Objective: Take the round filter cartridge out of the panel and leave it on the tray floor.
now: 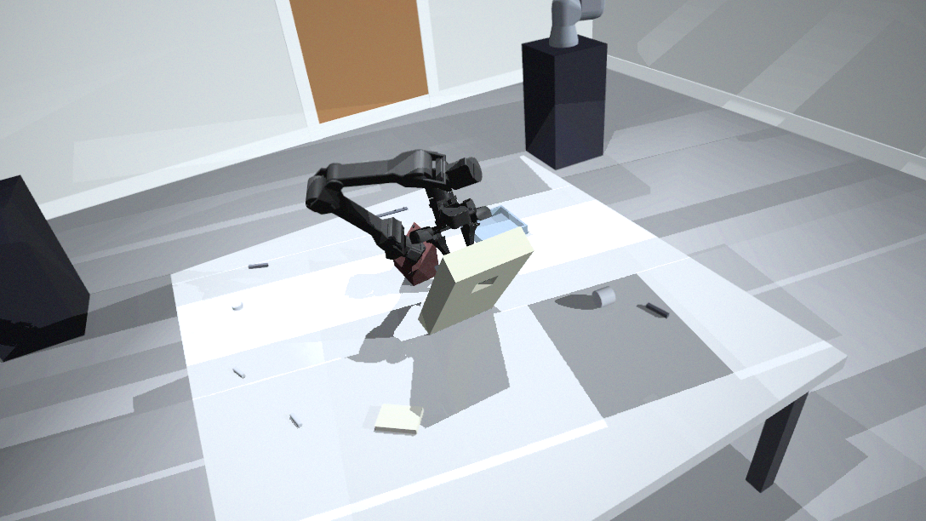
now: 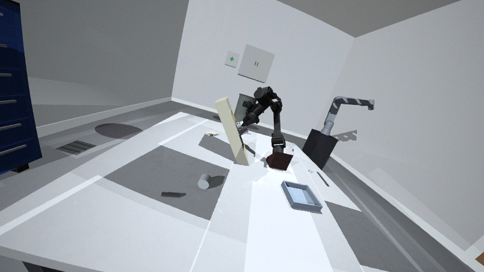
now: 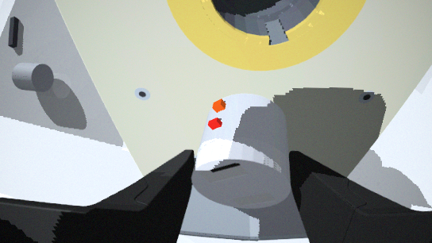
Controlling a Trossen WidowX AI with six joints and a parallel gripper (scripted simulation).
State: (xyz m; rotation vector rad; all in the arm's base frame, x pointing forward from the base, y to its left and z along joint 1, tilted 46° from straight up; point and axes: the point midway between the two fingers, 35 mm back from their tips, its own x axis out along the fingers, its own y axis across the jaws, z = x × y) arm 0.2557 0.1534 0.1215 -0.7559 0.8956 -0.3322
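So the gripper [image 3: 241, 175] is clamped on the filter cartridge [image 3: 242, 155], matte black fingers pressing each side of it. It's a stubby white-grey cylinder with a narrow dark slot on its flat face and two little blocks, one orange and one red, on its curved wall. Right behind it is the pale cream service panel [image 3: 131, 59], a smooth slab leaning tilted on the table, with a yellow ring [image 3: 222, 44] around a dark round socket. Off to the side the shallow blue-grey tray [image 2: 301, 196] sits on the table with nothing in it.
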